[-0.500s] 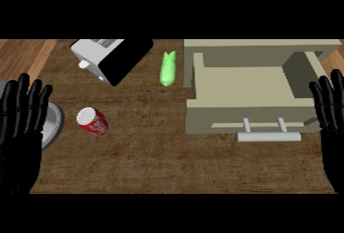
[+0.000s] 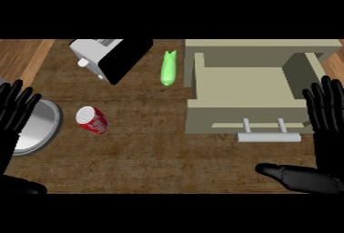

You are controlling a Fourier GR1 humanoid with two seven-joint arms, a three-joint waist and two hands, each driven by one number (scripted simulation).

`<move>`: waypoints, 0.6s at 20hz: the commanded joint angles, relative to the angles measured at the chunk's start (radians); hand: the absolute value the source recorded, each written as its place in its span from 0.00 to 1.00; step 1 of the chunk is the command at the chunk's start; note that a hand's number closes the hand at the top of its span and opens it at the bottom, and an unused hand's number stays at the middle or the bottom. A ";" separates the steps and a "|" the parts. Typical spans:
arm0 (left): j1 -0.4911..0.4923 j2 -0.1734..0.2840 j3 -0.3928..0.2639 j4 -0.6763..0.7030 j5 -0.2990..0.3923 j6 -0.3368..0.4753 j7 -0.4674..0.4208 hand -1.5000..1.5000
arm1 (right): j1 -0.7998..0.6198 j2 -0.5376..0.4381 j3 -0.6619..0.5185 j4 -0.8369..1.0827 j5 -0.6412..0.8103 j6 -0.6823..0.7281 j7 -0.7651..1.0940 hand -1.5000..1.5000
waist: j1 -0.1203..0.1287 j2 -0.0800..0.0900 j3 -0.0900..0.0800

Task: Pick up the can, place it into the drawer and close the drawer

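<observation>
On the dark wooden worktop (image 2: pixel 168 154), left of centre, the red can (image 2: pixel 92 120) stands upright, its silver top facing up. Just left of it sits a round grey plate (image 2: pixel 40 129), partly hidden by the left robot hand (image 2: pixel 15 113), which is open with straight fingers pointing up at the left edge. Behind the can, well apart, a toaster (image 2: pixel 111 57) stands at an angle, white body with a black face. To its right a green cucumber-like vegetable (image 2: pixel 168 68) lies lengthwise, just beside the drawer unit.

The beige drawer (image 2: pixel 242 86) is pulled open at the right, its inside bare, with a pale bar handle (image 2: pixel 267 134) on its front. The right robot hand (image 2: pixel 326 109) is open too, fingers up, at the right edge beside the drawer's side wall; its thumb (image 2: pixel 285 173) juts out low at the right.

Between can and drawer the worktop surface is bare. The near strip along the lower edge is also open.
</observation>
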 commanded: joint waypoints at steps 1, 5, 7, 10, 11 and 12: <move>-0.057 0.127 0.134 0.137 0.165 -0.061 0.138 0.00 | 0.028 -0.013 -0.029 -0.032 -0.029 -0.006 0.105 0.00 | -0.009 -0.003 0.000; -0.074 0.181 0.183 0.209 0.214 -0.132 0.148 0.00 | 0.020 0.029 0.011 -0.016 0.037 -0.060 0.135 0.00 | 0.001 -0.004 0.000; -0.117 0.166 0.169 0.154 0.210 -0.088 0.204 0.00 | -0.001 -0.033 -0.090 0.028 -0.044 -0.003 0.113 0.00 | -0.001 -0.004 0.000; -0.101 0.093 0.123 0.209 0.145 -0.116 0.137 0.00 | 0.012 -0.023 -0.068 0.018 -0.034 0.010 0.101 0.00 | 0.000 -0.004 0.000; -0.102 0.132 0.170 0.261 0.178 -0.172 0.130 0.00 | -0.005 -0.019 -0.071 0.054 -0.038 0.014 0.078 0.00 | 0.001 -0.004 0.000; -0.157 0.133 0.150 0.256 0.163 -0.129 0.145 0.00 | 0.119 0.050 0.033 -0.015 0.029 -0.002 0.042 0.00 | -0.004 -0.004 0.000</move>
